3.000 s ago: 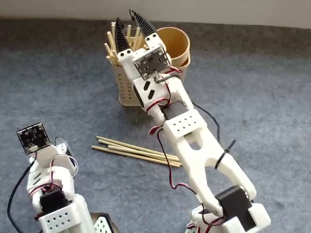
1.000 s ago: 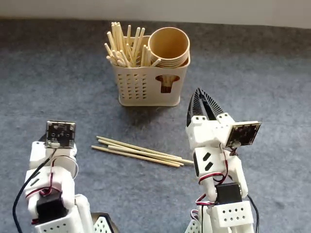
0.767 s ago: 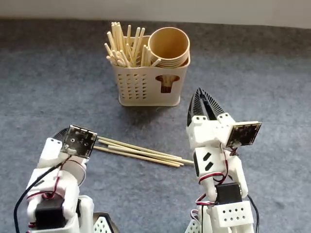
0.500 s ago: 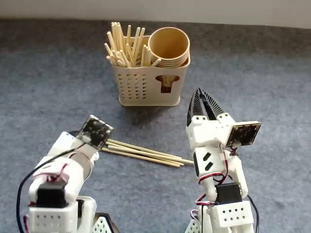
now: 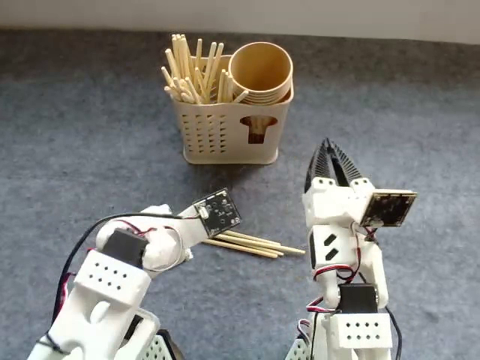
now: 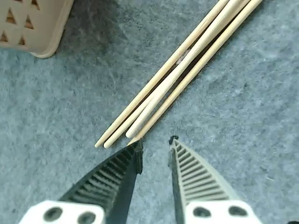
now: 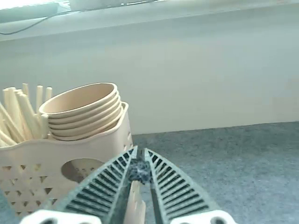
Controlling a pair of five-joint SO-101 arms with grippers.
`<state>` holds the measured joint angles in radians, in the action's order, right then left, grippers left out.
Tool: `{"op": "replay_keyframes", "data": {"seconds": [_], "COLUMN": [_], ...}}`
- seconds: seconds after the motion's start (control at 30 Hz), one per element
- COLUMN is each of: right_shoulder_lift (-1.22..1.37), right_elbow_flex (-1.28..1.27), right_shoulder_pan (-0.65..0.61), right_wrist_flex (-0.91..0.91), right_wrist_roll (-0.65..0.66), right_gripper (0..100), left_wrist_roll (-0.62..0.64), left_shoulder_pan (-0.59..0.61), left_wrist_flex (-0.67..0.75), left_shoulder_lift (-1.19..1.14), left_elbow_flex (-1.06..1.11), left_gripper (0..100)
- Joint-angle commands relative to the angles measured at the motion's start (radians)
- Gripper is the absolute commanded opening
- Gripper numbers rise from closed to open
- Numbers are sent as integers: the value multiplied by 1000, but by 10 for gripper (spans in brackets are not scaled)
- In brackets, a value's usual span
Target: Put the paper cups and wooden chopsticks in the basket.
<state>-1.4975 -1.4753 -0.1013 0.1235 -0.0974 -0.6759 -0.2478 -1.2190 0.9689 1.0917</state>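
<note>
well, the left gripper (image 6: 154,145) hangs slightly parted and empty, its tips just beside the ends of the loose wooden chopsticks (image 6: 187,70) on the grey carpet (image 5: 90,150). the right gripper (image 7: 140,154) is closed on nothing, near the basket (image 5: 225,135) holding the paper cups (image 5: 261,69) and a chopstick bundle (image 5: 191,71).

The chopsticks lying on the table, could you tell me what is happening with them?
The left claw is open, poised at the ends of the loose chopsticks, not yet gripping them. The basket already holds stacked paper cups and a bunch of chopsticks. The right claw is shut and empty, short of the basket.
</note>
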Motion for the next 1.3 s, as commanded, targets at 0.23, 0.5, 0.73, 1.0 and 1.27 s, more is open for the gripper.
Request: {"op": "replay_keyframes", "data": {"seconds": [0.23,0.5,0.73,1.0,1.27], "right_shoulder_lift": [-18,-18,-18,-18,-18], "right_elbow_flex": [8,8,8,5,4], "right_shoulder_pan": [45,45,44,44,44], "right_wrist_flex": [-5,-5,-5,-5,-5], "right_wrist_roll": [-8,-8,-5,-5,-6], "right_gripper": [9,9,9,9,9], "left_wrist_roll": [-9,-51,-98,-98,-101], "left_shoulder_pan": [-82,-82,-73,-73,-25], "left_wrist_flex": [180,172,172,109,-49], "left_shoulder_lift": [-447,-748,-840,-839,-839], "left_elbow_flex": [-182,-334,-351,-352,-433], "left_gripper": [115,86,56,6,6]}}
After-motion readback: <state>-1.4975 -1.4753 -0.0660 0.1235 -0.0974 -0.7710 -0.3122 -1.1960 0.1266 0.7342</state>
